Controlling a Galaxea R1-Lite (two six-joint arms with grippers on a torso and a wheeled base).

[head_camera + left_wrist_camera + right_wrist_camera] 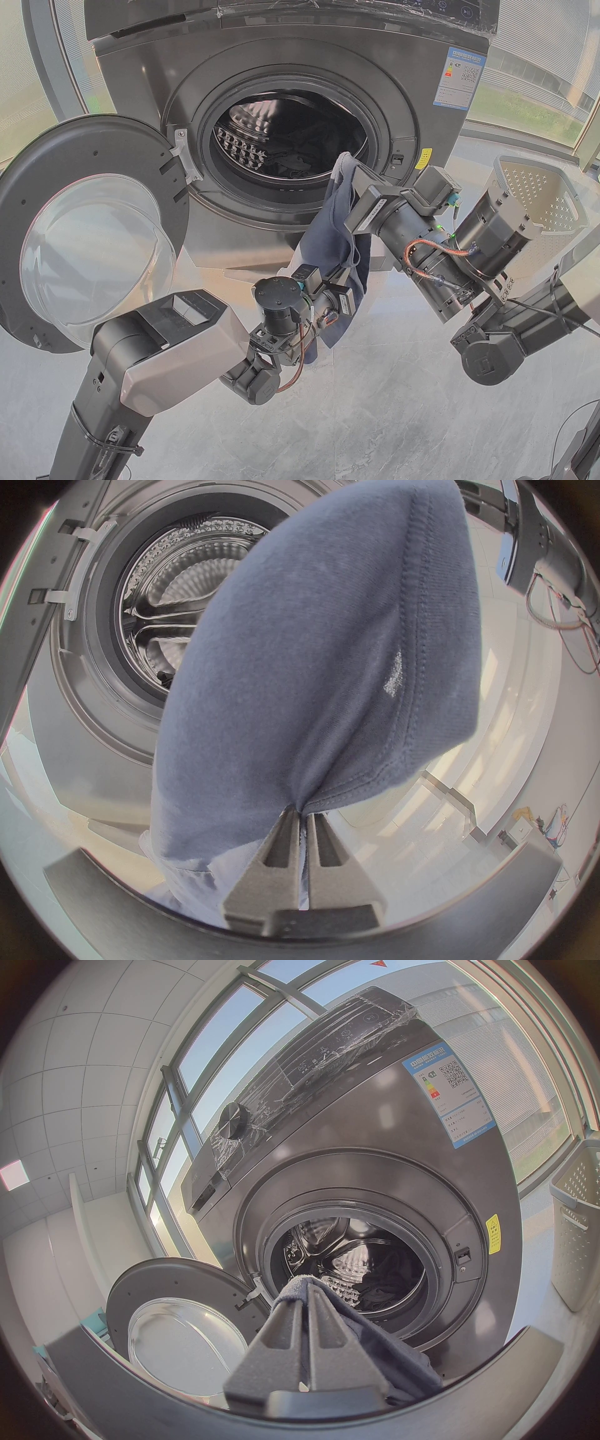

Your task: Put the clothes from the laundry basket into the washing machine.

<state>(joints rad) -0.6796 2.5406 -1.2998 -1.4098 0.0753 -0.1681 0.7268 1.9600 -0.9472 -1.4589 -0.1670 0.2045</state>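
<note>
While the door [44,181] of the washing machine [400,81] stands wide open, the right claw [307,1290] pinches the top of 1 blue cloth [330,240] just before the round hole. The left claw [304,816] pinches its lower edge. The laundry basket [545,187] stands to the right.

The washing machine [400,81] has a dark grey metal skin, smooth and a little shiny. Its drum [250,140] is bright shiny metal with rows of small bumps. The door [37,187] has a dull dark rim and a clear glassy bowl. The blue cloth [331,237] is soft, matt and knitted, with a stitched edge. The laundry basket [544,194] is pale plastic full of little holes. The floor [387,387] is smooth and glossy like stone
</note>
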